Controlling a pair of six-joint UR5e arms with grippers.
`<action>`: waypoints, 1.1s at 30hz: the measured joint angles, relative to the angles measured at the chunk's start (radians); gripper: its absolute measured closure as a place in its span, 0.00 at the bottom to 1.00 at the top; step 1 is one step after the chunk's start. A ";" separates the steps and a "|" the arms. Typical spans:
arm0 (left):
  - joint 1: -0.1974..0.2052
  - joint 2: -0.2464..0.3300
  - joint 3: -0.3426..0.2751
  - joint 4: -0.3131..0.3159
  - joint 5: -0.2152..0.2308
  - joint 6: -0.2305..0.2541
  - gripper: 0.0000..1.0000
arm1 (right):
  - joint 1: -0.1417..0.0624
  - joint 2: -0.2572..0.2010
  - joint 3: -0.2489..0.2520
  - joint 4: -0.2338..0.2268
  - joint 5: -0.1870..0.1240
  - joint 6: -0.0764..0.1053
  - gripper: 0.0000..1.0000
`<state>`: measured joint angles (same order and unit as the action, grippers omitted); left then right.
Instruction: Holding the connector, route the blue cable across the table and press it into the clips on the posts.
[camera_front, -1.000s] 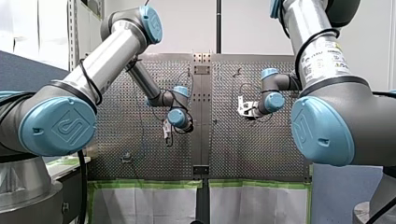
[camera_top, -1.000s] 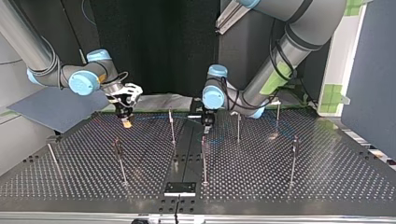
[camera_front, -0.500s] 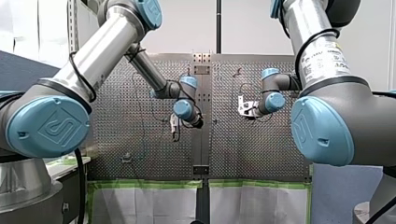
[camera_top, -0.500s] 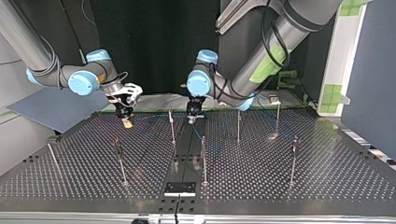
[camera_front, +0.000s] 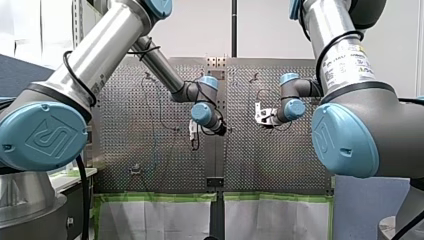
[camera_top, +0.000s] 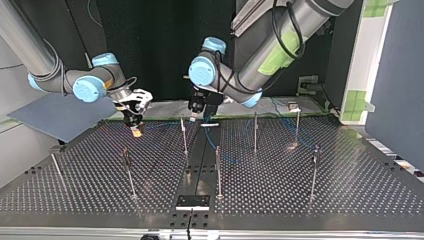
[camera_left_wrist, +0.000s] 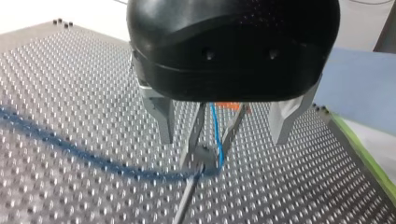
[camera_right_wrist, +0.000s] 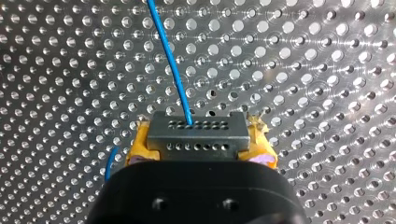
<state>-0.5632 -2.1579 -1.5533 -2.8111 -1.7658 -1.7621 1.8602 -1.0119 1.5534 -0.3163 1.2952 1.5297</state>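
the blue cable is plugged into the connector, which is gripped between the yellow pads of the right pincer. that pincer is pressed together on the connector and has not been moved in the last second.

the change is on the other side. the left pincer has been carried steadily toward the connector, so less of the surface is now left between the two. a post stands between the connector and the left pincer, just beside the latter. by this shift the span of cable between the pincers is judged to have been shortened and brought up to that post, which suggests its clip is the one being lined up. whether any clip has already been filled cannot be told.

in the left wrist view the metal fingers are held wide apart, with the cable running loose between them. from there one stretch of cable is led off toward the connector. the rest is left trailing over the surface on the side away from the connector. at the connector itself the cable is seen leaving the holed face and running straight ahead of the right pincer.
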 joint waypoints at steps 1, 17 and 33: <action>-0.008 0.000 0.000 0.005 -0.001 -0.002 0.00 | 0.000 0.000 0.000 0.000 0.000 0.000 1.00; -0.136 -0.002 0.002 0.107 -0.107 -0.072 0.00 | -0.021 -0.001 -0.005 0.003 -0.003 0.007 1.00; -0.227 -0.071 0.105 0.052 -0.247 -0.082 0.00 | -0.063 -0.032 -0.005 0.023 -0.099 0.011 1.00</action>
<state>-0.7897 -2.2291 -1.4484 -2.7593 -2.0128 -1.8439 1.7975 -1.0438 1.5479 -0.2935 1.1962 1.5403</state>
